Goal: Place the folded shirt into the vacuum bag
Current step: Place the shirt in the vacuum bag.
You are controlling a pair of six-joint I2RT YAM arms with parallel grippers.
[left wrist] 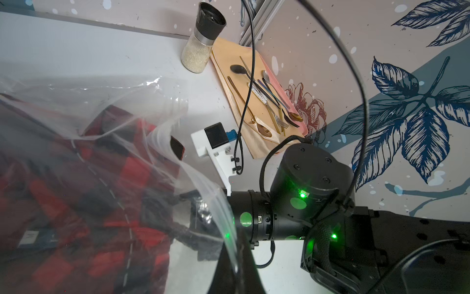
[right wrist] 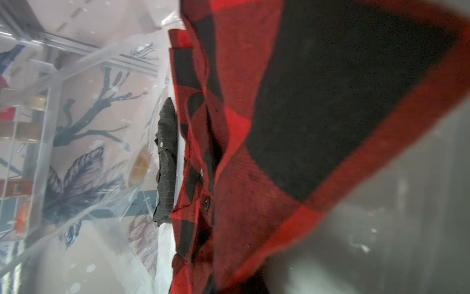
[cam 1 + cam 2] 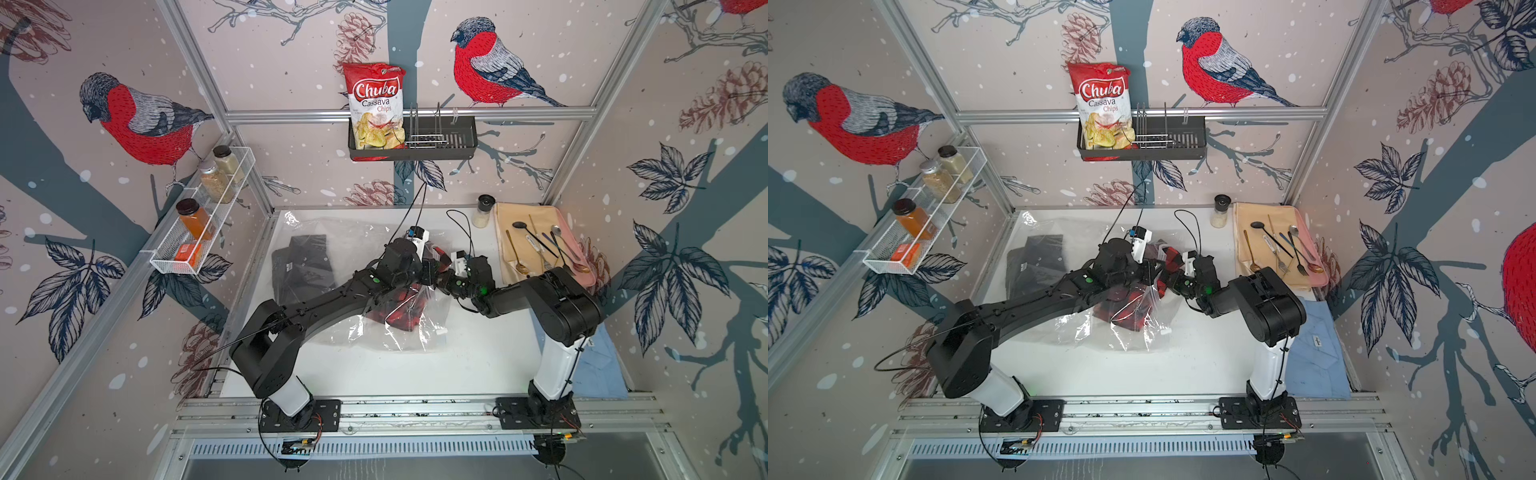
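Note:
The vacuum bag [image 3: 374, 332] lies crumpled and clear across the middle of the table in both top views, its white slider clip [image 3: 440, 331] at the front right. A red-and-black plaid folded shirt [image 3: 399, 307] sits partly inside the bag's mouth and looks blurred through the plastic in the left wrist view [image 1: 114, 193]. My left gripper [image 1: 234, 269] is shut on the bag's zip edge [image 1: 221, 203], lifting it. My right gripper [image 3: 448, 280] reaches into the mouth. The plaid shirt [image 2: 254, 127] fills the right wrist view and hides the jaws. A dark shirt [image 3: 303, 266] lies deeper in the bag.
A light blue shirt [image 3: 598, 370] lies at the table's front right. A pink tray [image 3: 579, 249] with a beige cloth and cutlery, and a grinder [image 3: 483, 210], stand at the back right. A spice rack [image 3: 199, 220] and a black basket [image 3: 457, 137] hang on the walls.

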